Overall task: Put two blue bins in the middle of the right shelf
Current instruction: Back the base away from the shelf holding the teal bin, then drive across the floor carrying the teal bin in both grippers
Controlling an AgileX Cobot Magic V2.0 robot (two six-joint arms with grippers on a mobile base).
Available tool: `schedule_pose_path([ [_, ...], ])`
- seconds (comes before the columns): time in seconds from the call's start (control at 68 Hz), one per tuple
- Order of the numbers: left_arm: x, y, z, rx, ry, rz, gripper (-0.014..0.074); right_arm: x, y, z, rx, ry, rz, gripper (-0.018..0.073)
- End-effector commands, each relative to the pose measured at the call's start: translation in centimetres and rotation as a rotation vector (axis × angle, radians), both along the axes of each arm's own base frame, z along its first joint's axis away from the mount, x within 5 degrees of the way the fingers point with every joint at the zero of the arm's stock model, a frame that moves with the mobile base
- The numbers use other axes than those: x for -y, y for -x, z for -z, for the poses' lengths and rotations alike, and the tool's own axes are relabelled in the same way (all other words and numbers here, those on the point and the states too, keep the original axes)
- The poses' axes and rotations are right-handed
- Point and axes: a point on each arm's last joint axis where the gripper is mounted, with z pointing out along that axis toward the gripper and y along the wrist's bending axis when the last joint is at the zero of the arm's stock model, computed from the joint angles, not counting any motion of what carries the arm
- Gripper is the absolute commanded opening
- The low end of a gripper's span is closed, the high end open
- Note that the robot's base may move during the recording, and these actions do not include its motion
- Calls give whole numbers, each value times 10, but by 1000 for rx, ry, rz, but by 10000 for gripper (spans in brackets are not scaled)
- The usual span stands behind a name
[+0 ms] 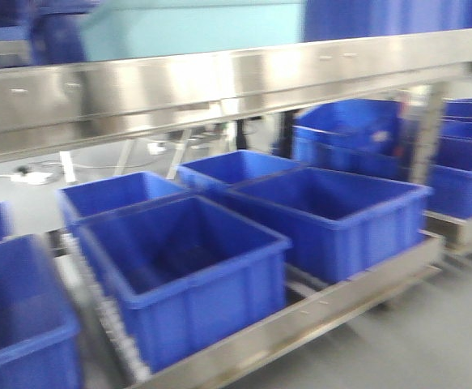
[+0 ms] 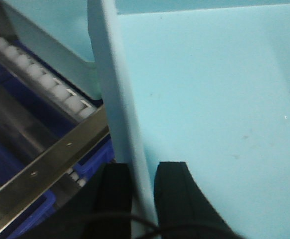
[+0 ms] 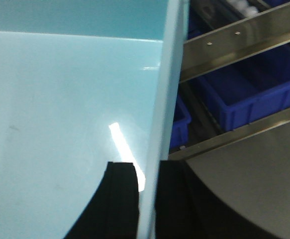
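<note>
Gripping with the left end effector (image 2: pixel 144 174): black fingers shut across the thin left wall of a pale blue bin (image 2: pixel 209 99). Same at the right end effector (image 3: pixel 145 169), closed over the opposite wall. Carried between both arms, out of the front view, which shows another pale bin above the steel shelf rail (image 1: pixel 219 81). Under that rail, dark blue bins (image 1: pixel 183 275) side by side on the lower level, well apart from either arm. Beside the left wall, white rollers (image 2: pixel 60 92) along a shelf track. Nothing seen inside the held bin, so probably light. Likely stiff at the rim, springy in the wall, smooth and slippery. Best pinched mid-wall on both sides, level, with even squeeze against twisting or sliding.
</note>
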Motion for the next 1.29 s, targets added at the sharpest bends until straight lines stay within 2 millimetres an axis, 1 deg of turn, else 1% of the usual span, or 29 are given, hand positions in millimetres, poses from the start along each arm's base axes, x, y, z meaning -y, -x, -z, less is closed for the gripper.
schedule_pose_path([
  [0.0,1,3,-7,40,27,21,-111,2,2,-11,73,-20,-7,-151],
  [1.279,1,3,-7,40,27,21,-111,2,2,-11,73,-20,-7,-151],
])
